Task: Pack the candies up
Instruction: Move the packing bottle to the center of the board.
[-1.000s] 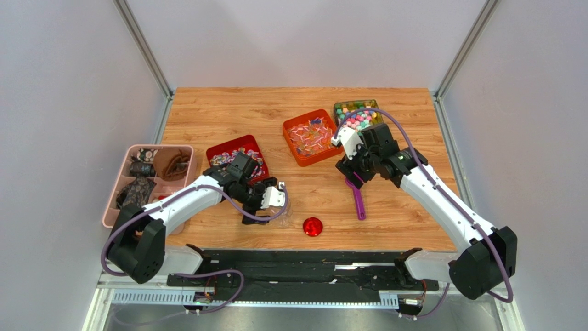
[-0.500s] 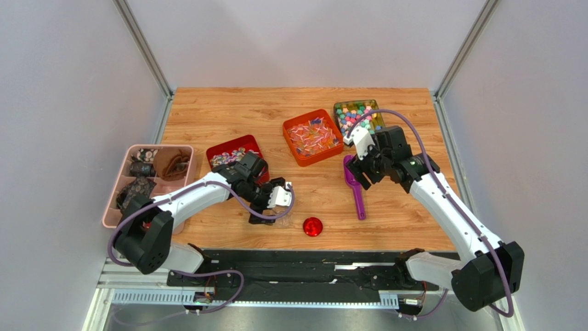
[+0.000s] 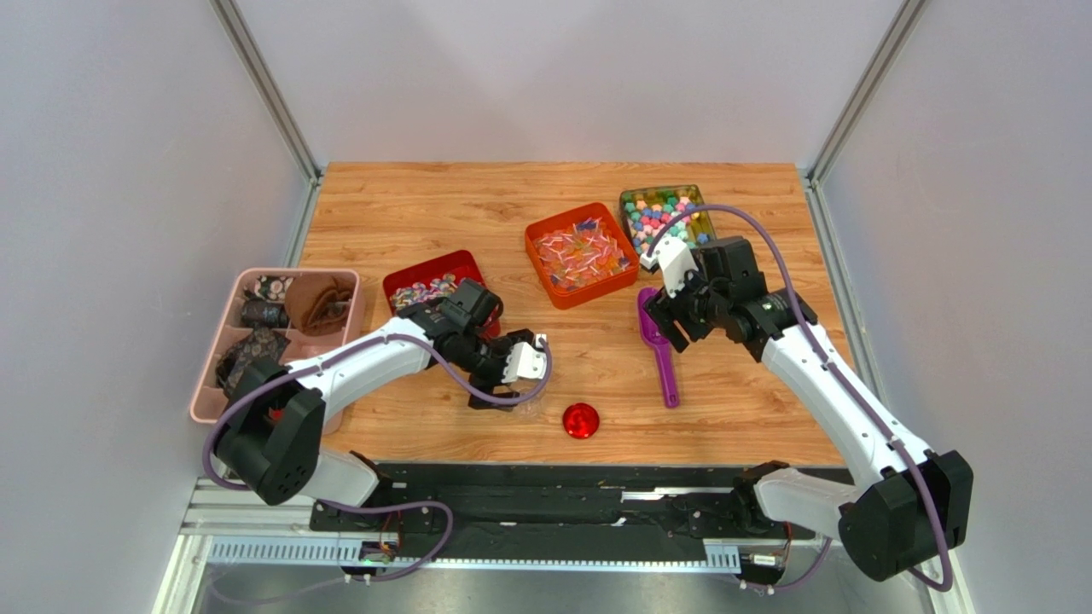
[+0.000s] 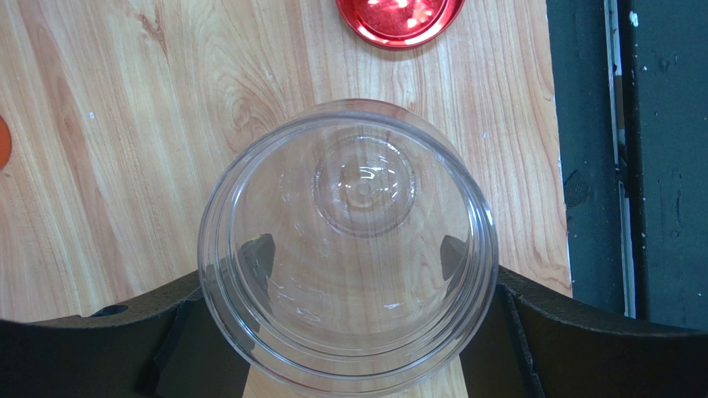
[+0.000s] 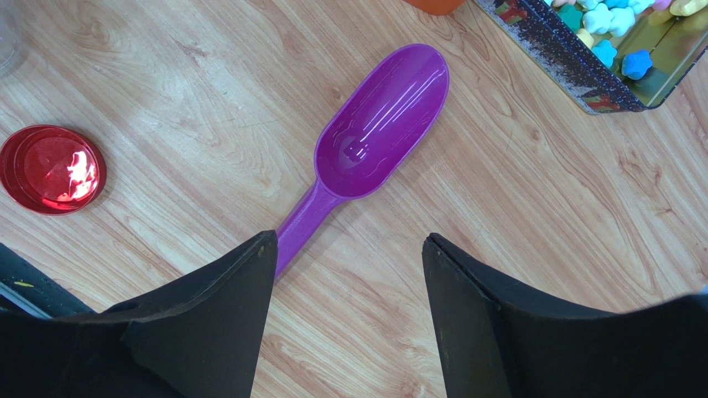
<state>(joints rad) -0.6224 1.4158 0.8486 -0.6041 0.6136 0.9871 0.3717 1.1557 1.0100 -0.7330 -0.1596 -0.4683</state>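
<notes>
table [image 3: 385, 205]: wooden top, both arms reaching over it from the near edge.
pink divided tray [image 3: 308, 273]: at the left edge, holding dark odds and ends.
containers: red tray [image 3: 392, 276], orange tray [image 3: 542, 269] and a dark speckled tin [image 5: 548, 54], in a row from mid-left to far right.
red lid [image 3: 581, 420]: flat on the wood, near the jar.
scoop [image 5: 378, 124]: purple, lying flat, bowl toward the tin.
jar [image 4: 349, 191]: clear, upright, mouth up, wood showing through its base.
in the way: the left forearm covers a corner of the red tray; the right wrist hides the tin's near edge from above.
left gripper [image 4: 356, 249]: low, fingers spread wide on either side of the jar, close against its wall; whether they press it cannot be told.
right gripper [image 5: 347, 240]: pointing down over the scoop's handle, jaws apart, nothing between them.
candies [image 3: 579, 253]: heaped in all three containers; twist-wrapped in the two trays, chunky pastel ones in the tin.
</notes>
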